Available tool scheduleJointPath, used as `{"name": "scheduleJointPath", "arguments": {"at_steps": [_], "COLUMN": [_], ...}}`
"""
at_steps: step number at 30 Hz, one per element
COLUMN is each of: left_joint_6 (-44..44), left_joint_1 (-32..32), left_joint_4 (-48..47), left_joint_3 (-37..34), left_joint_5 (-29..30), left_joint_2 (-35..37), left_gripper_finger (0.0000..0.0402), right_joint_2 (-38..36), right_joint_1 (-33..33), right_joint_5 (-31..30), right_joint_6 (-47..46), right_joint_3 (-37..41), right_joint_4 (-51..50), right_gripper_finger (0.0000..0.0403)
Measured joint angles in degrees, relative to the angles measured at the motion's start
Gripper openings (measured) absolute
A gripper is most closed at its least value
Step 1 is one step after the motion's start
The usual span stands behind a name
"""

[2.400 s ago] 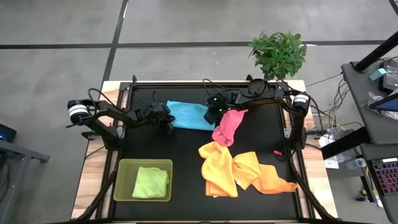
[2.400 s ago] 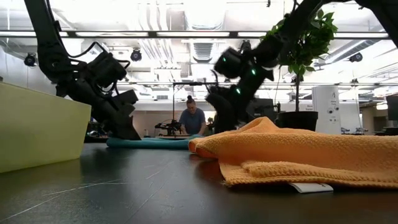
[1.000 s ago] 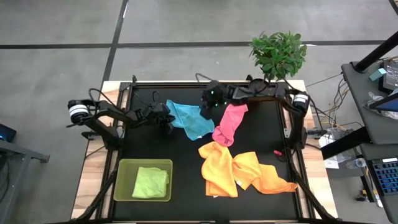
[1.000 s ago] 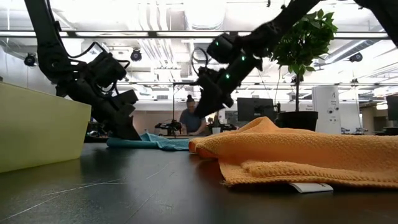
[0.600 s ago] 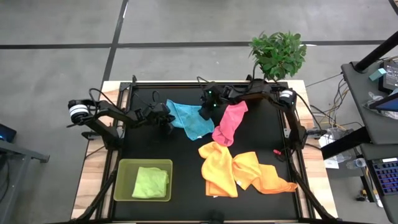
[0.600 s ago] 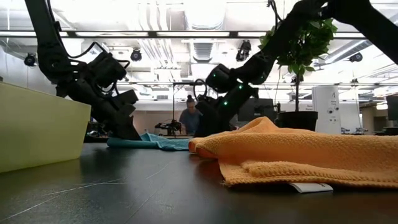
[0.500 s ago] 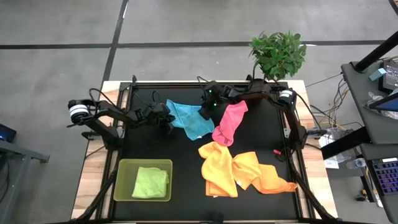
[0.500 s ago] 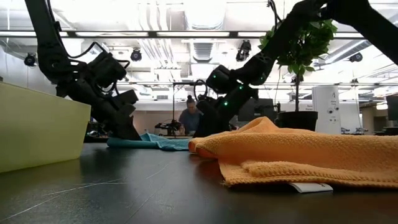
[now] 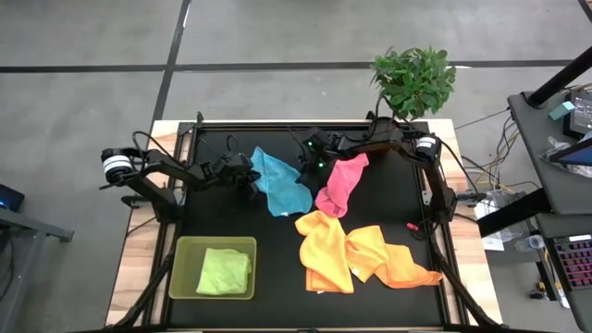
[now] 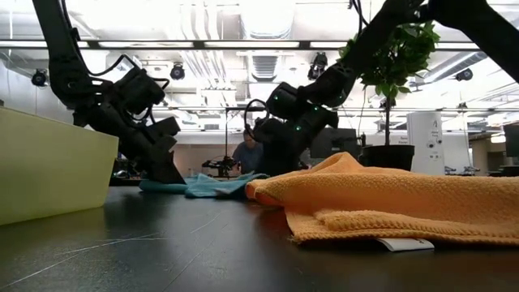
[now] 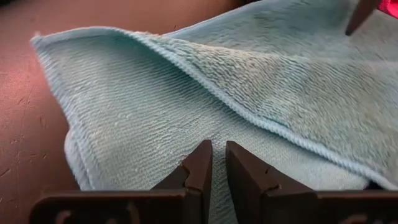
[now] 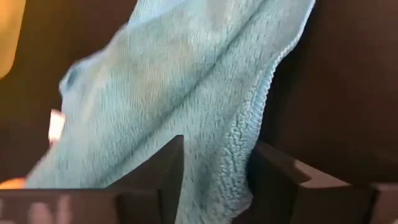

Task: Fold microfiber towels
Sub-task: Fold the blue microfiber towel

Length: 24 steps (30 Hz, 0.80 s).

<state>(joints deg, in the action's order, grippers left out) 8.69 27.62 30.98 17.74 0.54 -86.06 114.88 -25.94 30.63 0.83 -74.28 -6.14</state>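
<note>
At the desk's far side, the right tool [image 9: 305,169] has dragged the light blue towel [image 9: 280,185] over itself, fingers straddling it, while the nearly shut left tool [image 9: 248,181] pins it

Free: I see bare table [image 9: 268,231] between tray [image 9: 214,267] and orange towel [image 9: 325,250]. Blocked: orange towel [image 9: 393,260] near right, pink towel [image 9: 339,182] and blue towel [image 9: 277,182] far centre.
</note>
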Motion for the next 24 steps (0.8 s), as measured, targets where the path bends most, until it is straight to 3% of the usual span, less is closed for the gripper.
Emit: {"name": "scheduleJointPath", "arguments": {"at_steps": [9, 24], "left_joint_6": [0.02, 0.07], "left_joint_1": [0.00, 0.00], "left_joint_4": [-0.02, 0.04], "left_joint_3": [0.00, -0.01], "left_joint_5": [-0.02, 1.75], "left_joint_2": [0.02, -0.02], "left_gripper_finger": [0.0033, 0.0033], "right_joint_2": [-2.18, -7.52], "right_joint_1": [0.69, 7.78], "right_joint_5": [-2.43, -22.44], "right_joint_6": [0.08, -0.31], "right_joint_3": [0.00, -0.02], "right_joint_4": [-4.24, -5.28], "right_gripper_finger": [0.0075, 0.0070]}}
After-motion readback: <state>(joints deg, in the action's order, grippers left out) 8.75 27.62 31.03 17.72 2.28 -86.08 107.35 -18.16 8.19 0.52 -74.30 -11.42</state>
